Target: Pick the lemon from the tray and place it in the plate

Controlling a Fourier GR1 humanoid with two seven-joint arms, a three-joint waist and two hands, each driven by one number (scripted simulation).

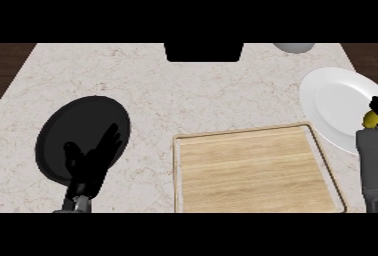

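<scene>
Lemon (369,119) sits at the far right edge of the head view, over the right part of the white plate (332,100). Only a small yellow patch of it shows. Right hand (374,105) is mostly cut off by the frame edge: a bit of black shows just above the lemon, grey forearm below it. Can't tell how its fingers are set or whether they're round the lemon, and can't tell whether the lemon touches the plate surface or is held above it.

Wooden tray (251,172) lies centre-right on the marble counter (184,90), its upper-right corner just beside the plate's lower rim, maybe slightly overlapping. Tray surface is bare wood.

Left hand (92,162) shows lower left, fingers straight and spread, pointing up, holding nothing. It's over the lower part of a black round plate (81,125), which lies well apart from the tray.

At the far edge: a black box-like object (204,51) top centre, and a grey rounded object (294,47) top right, partly cropped.
</scene>
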